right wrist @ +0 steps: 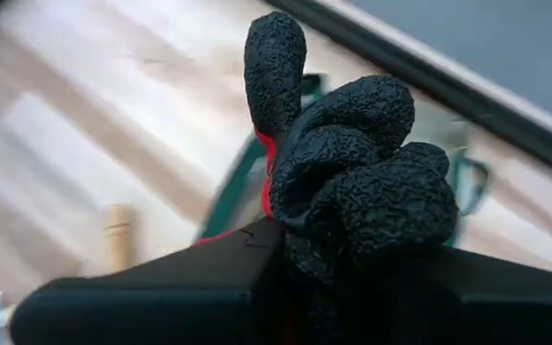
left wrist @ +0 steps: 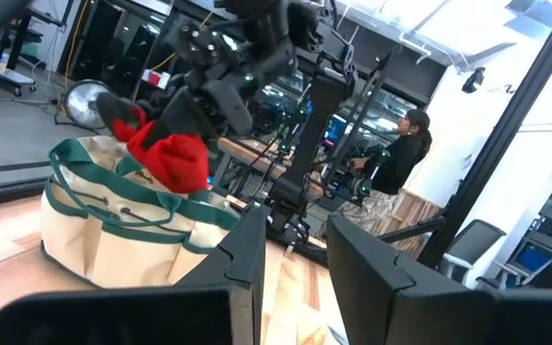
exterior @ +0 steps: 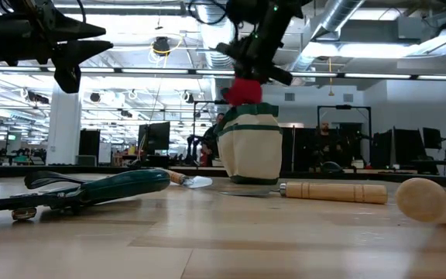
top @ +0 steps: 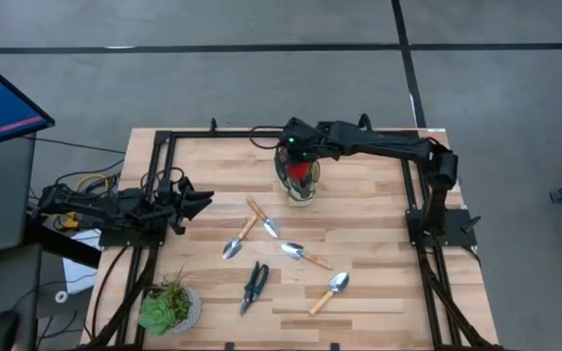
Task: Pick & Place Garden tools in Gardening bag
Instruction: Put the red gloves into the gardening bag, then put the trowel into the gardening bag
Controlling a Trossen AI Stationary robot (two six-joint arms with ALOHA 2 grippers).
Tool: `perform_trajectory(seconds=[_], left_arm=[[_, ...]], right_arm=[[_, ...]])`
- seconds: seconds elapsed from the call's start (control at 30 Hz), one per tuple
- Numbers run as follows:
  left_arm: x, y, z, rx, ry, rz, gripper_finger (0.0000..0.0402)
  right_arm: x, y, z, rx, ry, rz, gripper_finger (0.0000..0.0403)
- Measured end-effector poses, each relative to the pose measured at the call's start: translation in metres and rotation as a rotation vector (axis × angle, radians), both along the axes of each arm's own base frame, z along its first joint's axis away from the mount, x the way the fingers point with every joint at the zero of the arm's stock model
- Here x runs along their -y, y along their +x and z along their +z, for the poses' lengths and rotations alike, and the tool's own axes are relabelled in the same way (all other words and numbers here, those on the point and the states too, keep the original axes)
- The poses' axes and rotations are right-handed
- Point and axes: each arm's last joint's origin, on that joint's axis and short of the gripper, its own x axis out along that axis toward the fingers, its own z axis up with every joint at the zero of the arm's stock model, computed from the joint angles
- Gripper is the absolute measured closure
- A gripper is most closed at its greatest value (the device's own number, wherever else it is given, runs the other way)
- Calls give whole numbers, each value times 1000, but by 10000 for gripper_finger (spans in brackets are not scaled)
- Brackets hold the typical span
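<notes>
Nearest the front edge of the surface [top: 359, 322], the pruning shears [top: 254, 287] are lying flat beside the potted plant [top: 169, 306], with one trowel [top: 329, 292] to their right. A little farther in, three more wooden-handled tools are resting well apart from the bag: a trowel [top: 239, 239], another crossing it [top: 262, 218] and a third trowel [top: 303, 254]. None of them is being touched.

Farther back, the gardening bag [top: 299, 185] is standing upright near the far edge. The right gripper [top: 299, 154] is hovering directly above its mouth, its fingers starting to open on a red-and-black glove [left wrist: 166, 158], whose rough black fingertips are bulging out past the grip in the right wrist view. The glove is hanging just over the rim, not yet inside. What else the bag is holding cannot be told; its interior is hidden from every view.

The main risk, as I judge it, is a release while the glove is sitting off-centre: the floppy fabric could be catching on the rim or a loop handle and sliding down the outside. Lowering too far could also be pressing on the soft bag and tipping it, since nothing is bracing it.

The left gripper [top: 201, 201] is waiting at the left side of the surface, holding nothing, its fingers standing slightly apart.
</notes>
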Motion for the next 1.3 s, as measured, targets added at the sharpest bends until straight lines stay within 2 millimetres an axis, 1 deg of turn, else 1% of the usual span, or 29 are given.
perform_trajectory(seconds=[0.13, 0.27, 0.37, 0.6, 0.67, 0.77, 0.9, 0.97, 1.03, 1.13, 1.3], left_arm=[[0, 0, 0, -2, 0, 0, 329], [0, 0, 0, -1, 0, 0, 329], [0, 0, 0, 0, 0, 0, 329], [0, 0, 1, 5, -1, 0, 329], [0, 0, 1, 5, -1, 0, 329], [0, 0, 1, 5, -1, 0, 329], [0, 0, 1, 6, -1, 0, 329], [0, 0, 1, 8, -1, 0, 329], [0, 0, 1, 15, -3, 0, 329], [0, -1, 4, 45, -8, 0, 329], [0, -1, 6, 69, -34, -6, 329]], right_arm=[[-1, 0, -5, -42, -19, -1, 352], [-1, 1, -4, -39, -17, 4, 327], [-1, 0, -5, -37, -4, -21, 293], [-1, -2, -6, -48, 16, -36, 175], [-1, -2, -6, -46, 19, -33, 149], [-2, -2, -6, -40, 42, -19, 127], [-4, -4, -2, -27, 79, 6, 121], [-6, -8, 5, -10, 100, 21, 120], [-10, -16, 18, 20, 122, 41, 120], [-22, -30, 39, 53, 129, 72, 120], [-50, -73, 82, 69, 100, 100, 120]])
